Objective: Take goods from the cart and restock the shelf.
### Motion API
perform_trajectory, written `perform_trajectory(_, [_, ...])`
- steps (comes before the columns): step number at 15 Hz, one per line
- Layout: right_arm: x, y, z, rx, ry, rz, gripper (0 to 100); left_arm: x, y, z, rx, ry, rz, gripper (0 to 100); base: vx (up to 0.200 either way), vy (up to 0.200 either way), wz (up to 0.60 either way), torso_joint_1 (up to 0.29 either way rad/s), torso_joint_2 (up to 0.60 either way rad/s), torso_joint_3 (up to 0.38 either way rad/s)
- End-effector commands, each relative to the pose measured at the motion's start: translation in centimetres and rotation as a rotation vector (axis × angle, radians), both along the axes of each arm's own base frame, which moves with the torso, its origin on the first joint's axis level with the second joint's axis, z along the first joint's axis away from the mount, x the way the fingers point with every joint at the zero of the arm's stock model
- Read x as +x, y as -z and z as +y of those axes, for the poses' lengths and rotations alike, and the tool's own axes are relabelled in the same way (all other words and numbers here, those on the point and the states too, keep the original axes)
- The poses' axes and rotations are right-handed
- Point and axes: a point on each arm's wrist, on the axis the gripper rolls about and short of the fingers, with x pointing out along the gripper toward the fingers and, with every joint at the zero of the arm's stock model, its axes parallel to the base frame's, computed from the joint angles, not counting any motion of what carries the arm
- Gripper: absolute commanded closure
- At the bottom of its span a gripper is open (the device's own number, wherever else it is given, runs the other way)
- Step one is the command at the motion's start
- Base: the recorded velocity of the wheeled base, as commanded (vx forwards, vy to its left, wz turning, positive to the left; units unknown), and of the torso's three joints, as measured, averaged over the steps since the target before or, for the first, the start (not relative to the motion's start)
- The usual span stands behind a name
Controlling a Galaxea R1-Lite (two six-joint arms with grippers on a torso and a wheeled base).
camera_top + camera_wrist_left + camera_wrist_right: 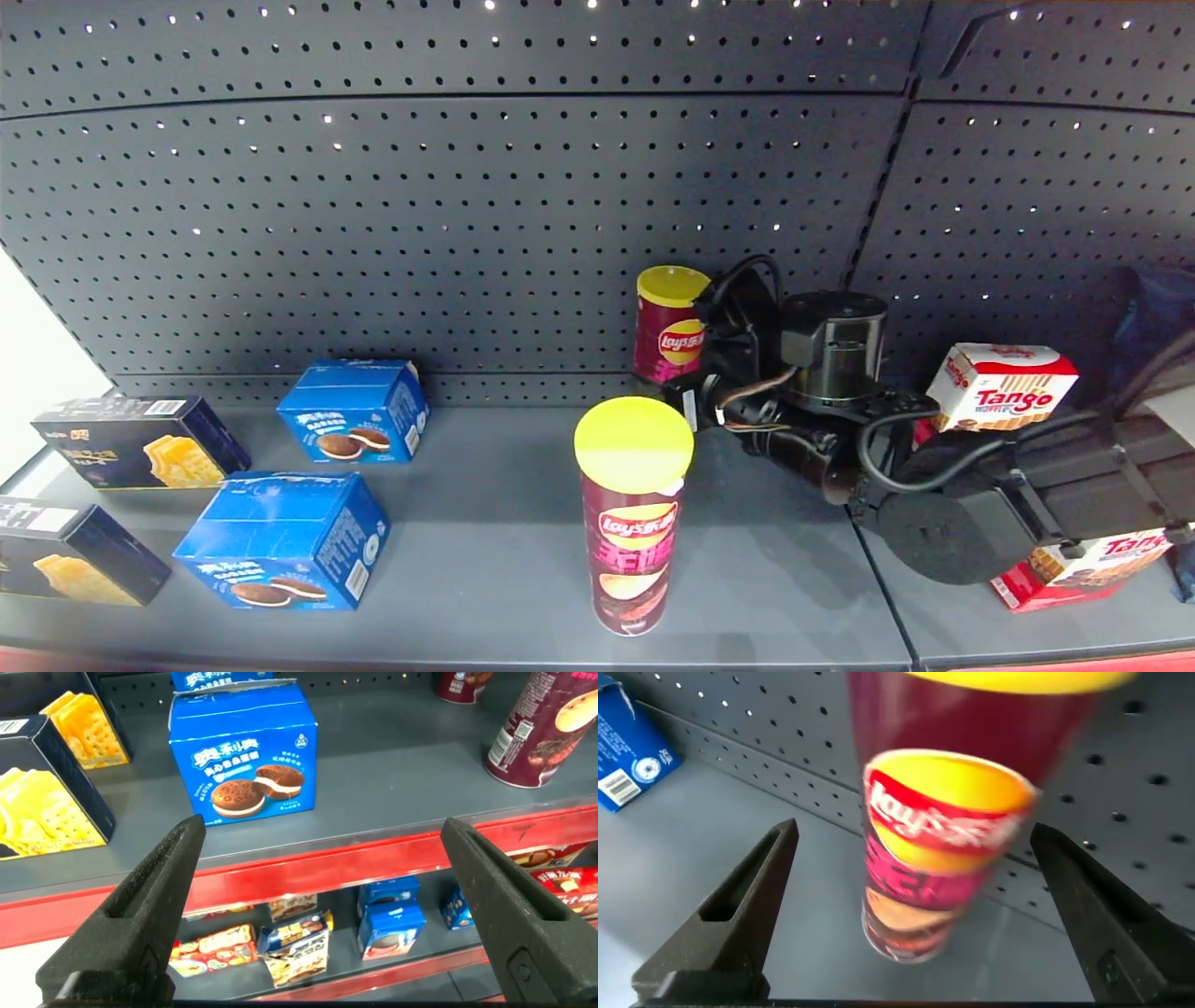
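Note:
A maroon chip can with a yellow lid (668, 322) stands upright at the back of the shelf against the pegboard. My right gripper (915, 835) is open, with one finger on each side of this can (943, 849) and a gap to both. In the head view the right gripper (719, 350) sits just right of the can, and its arm comes in from the right. A second chip can (633, 513) stands nearer the shelf's front edge. My left gripper (322, 826) is open and holds nothing, in front of the shelf's red edge (374, 854).
Two blue cookie boxes (355, 411) (285, 539) and two dark wafer boxes (140, 441) (70, 551) stand on the left. Red and white wafer boxes (1004, 385) are on the right. Bare shelf (485, 523) lies between the blue boxes and the cans. A lower shelf holds several packs (294, 943).

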Motion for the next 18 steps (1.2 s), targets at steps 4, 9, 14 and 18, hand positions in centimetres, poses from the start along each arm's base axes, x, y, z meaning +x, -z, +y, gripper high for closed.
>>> perform_trajectory(4, [-3.0,-1.5,-3.3,0.002,0.015,-0.003,0,0.0,0.0,0.0,-0.001,-0.001,-0.001,0,0.0,0.0,0.0,0.0,0.0,0.0])
perform_trajectory(9, [-5.0,-1.8,-5.1,-0.002,0.019,-0.001,0,0.0,0.0,0.0,-0.007,-0.001,0.002,0,0.0,0.0,0.0,0.0,0.0,0.0])
perform_trajectory(14, [-4.5,-1.2,-6.1,-0.026,0.105,0.015,0,0.0,0.0,0.0,-0.007,-0.001,0.002,0,0.0,0.0,0.0,0.0,0.0,0.0])
perform_trajectory(18, [-1.9,0.3,-7.1,-0.052,0.184,0.048,0,0.0,0.0,0.0,-0.006,-0.001,0.002,0,0.0,0.0,0.0,0.0,0.0,0.0])
